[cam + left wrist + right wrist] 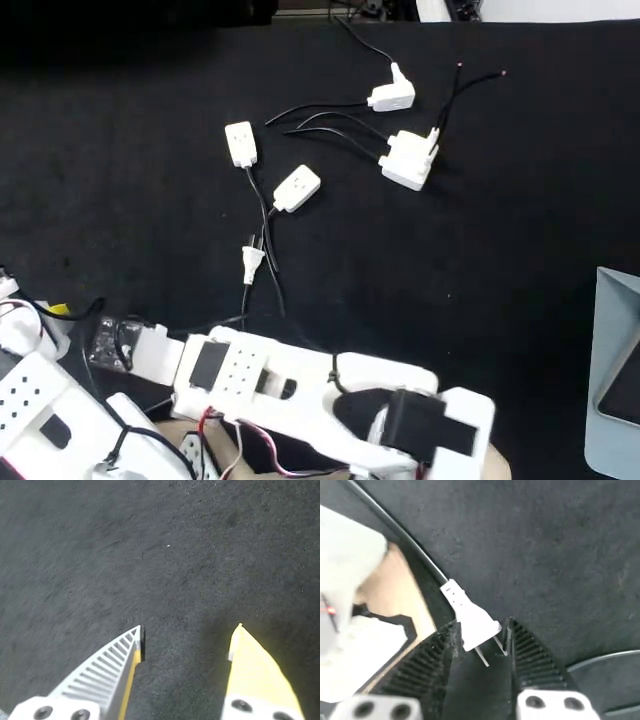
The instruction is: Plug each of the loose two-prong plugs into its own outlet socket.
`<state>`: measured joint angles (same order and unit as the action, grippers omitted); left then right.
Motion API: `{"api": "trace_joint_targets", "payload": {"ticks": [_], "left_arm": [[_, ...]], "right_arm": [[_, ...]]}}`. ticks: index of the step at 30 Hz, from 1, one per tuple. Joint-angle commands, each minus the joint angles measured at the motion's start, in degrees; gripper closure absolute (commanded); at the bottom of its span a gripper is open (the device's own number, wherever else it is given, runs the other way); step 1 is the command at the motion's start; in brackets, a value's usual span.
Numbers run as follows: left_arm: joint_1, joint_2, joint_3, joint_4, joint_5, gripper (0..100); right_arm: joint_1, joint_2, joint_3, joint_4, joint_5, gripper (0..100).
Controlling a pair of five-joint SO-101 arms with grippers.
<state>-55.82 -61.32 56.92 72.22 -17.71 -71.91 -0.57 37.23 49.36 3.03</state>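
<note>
the plug [472,622] sits partly hidden between the right tool's [483,625] fingers [532,655]; its cord [395,527] runs out of view.

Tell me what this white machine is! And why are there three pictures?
It is a robot with two arms at a table. One picture looks down from above and shows an arm at the near edge of a black cloth. The other two pictures come from little cameras on the arms' wrists, so each shows that arm's pincher, called the end effector. On the cloth lie a white socket, a second socket and a loose plug, all on black wires. The left end effector is open over bare cloth and holds nothing. The right end effector is open around a two-prong plug.
</note>
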Motion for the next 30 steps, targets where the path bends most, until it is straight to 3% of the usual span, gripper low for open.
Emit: {"api": "trace_joint_targets", "payload": {"ticks": [1,8,12,17,22,30], "left_arm": [[1.6,-0.4,-2.0,0.4,-0.2,72],[1.5,-0.4,-1.9,0.4,-0.3,72],[1.2,-0.4,-1.9,0.4,-0.4,72],[1.3,-0.4,-1.9,0.4,-0.4,72],[1.5,-0.4,-1.8,0.4,-0.4,72],[1.7,-0.8,-1.8,0.4,-0.1,72]], "right_arm": [[-0.7,2.3,-1.0,-0.8,0.6,86.1],[-0.4,6.2,-1.0,-3.2,0.6,87.4],[2.0,6.1,-1.5,-4.8,1.7,99.1],[6.7,5.2,-2.3,-3.8,3.3,98.7],[12.7,-3.1,-2.4,0.6,3.1,98.7],[25.1,-18.8,-2.3,7.9,-4.0,98.7]]}}
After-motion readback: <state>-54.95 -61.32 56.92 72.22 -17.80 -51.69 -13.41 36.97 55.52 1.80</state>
